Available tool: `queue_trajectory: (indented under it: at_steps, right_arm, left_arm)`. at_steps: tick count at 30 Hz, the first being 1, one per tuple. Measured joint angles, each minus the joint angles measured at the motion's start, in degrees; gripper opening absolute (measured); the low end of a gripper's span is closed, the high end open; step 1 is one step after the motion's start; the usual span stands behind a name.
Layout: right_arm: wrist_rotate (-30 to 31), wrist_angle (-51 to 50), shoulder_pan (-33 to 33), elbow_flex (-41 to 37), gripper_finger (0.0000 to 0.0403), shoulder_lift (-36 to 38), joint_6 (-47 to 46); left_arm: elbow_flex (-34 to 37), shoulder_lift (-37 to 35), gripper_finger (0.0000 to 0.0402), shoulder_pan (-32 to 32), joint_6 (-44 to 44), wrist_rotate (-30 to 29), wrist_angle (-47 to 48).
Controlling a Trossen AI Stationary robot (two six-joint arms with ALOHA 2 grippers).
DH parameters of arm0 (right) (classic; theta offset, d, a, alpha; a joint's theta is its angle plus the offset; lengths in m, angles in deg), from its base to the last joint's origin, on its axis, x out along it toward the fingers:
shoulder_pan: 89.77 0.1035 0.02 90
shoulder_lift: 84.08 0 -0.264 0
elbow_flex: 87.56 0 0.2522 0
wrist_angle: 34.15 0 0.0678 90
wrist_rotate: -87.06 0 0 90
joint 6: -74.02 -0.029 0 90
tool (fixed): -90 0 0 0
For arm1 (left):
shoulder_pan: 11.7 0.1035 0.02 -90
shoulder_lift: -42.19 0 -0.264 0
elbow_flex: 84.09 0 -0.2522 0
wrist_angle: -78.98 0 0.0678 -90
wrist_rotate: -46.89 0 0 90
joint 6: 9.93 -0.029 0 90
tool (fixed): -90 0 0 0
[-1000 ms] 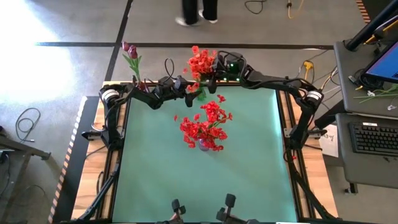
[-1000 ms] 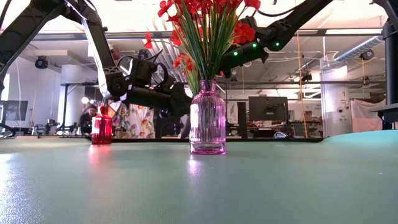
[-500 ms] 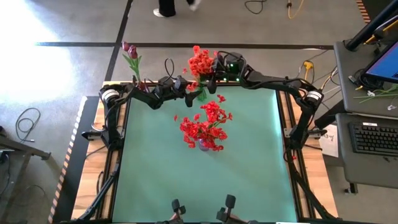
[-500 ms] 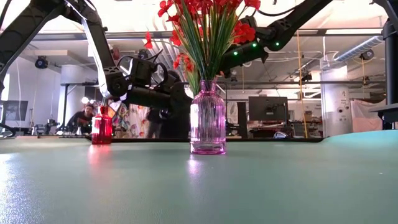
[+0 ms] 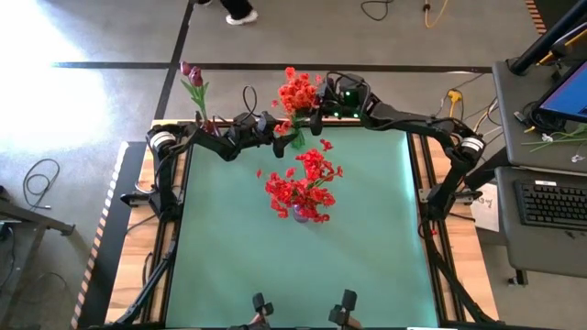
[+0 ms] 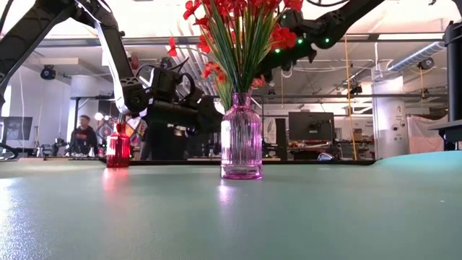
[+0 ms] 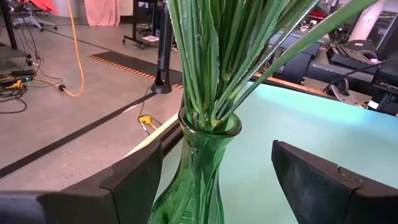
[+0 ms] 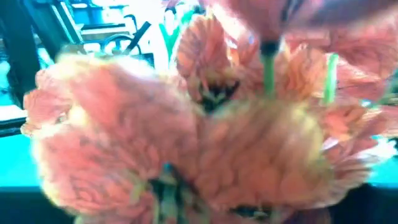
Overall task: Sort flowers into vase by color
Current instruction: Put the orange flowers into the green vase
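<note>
Between the left gripper's (image 7: pixel 214 180) spread fingers (image 7: pixel 134 180) at lower centre, a green vase (image 7: pixel 199 168) of orange-red flowers (image 5: pixel 296 92) is bracketed untouched and could be tipped if nudged; the right gripper's (image 5: pixel 316 115) fingers cannot be told.

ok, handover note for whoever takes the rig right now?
Left gripper: open, fingers either side of the green vase at the far table edge, not clamped.
Right gripper: at the orange-red blooms above that vase; fingers hidden.
Pink vase, table centre: full of red flowers.
Small red vase, far left corner: holds magenta buds.
No loose stems visible on the table; confirm sorting is finished.
</note>
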Motion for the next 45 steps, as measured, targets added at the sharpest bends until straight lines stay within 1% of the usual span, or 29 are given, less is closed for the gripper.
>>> queue_trajectory:
  at_steps: [5, 8, 13, 17, 25, 34, 39, 45]
  right_arm:
    - [0.87, -2.11, 0.00, 0.00, 0.0188, 1.95, -0.14]
    - [0.87, -2.84, 0.00, 0.00, 0.0206, 2.85, -0.29]
    - [1.23, -4.34, 0.00, 0.00, 0.0234, 2.95, -1.09]
    - [4.82, -5.41, 0.33, 0.01, 0.0260, 2.66, -0.62]
    - [4.80, -6.63, 0.79, 0.02, 0.0305, 2.70, -0.06]
    - [4.84, -9.33, 0.72, 0.02, 0.0327, 3.19, -1.69]
    - [4.82, -9.51, 0.72, 0.02, 0.0329, 3.22, -2.58]
    - [4.89, -9.63, 0.70, 0.02, 0.0330, 4.61, -3.76]
  left_arm:
    - [0.00, -0.25, 0.0288, 0.00, 0.13, 0.00, 0.04]
    - [0.00, -0.47, 0.0288, 0.00, 2.06, -0.02, -0.01]
    - [0.00, -0.68, 0.0288, 0.07, 3.46, -0.03, 0.04]
    - [0.00, -0.71, 0.0288, 0.11, 3.67, -0.02, 0.04]
    - [0.00, -0.83, 0.0288, 0.11, 4.36, -0.02, 0.07]
    - [0.03, -1.17, 0.0288, 0.11, 4.77, 0.00, 1.40]
    - [0.04, -2.81, 0.0288, 0.20, 4.49, 0.02, 4.04]
    - [0.47, -5.95, 0.0288, 0.53, 1.22, -0.01, 8.03]
